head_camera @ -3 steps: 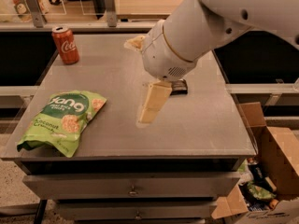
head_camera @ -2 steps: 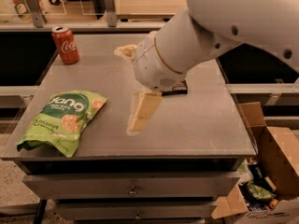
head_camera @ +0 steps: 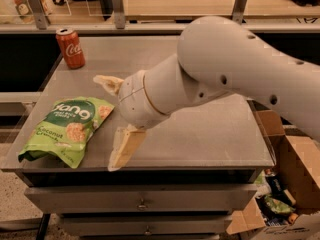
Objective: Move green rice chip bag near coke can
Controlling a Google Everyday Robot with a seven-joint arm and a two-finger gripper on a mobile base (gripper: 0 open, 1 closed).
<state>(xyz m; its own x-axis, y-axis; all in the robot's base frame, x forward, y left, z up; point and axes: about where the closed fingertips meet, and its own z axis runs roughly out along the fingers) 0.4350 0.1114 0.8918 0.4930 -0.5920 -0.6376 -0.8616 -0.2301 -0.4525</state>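
The green rice chip bag lies flat on the front left of the grey table, with its dark green top pointing away from me. The coke can stands upright at the back left corner, well apart from the bag. My gripper is open, just right of the bag. One cream finger is beyond the bag's top right corner. The other finger is near the table's front edge. My white arm hides the middle of the table.
An open cardboard box with packets in it stands on the floor to the right of the table. Drawers sit under the tabletop. A shelf with metal posts runs behind the table.
My arm has swung left and toward the table's front. The open gripper has gone from the table's middle to right beside the bag. The bag and the can have not moved.
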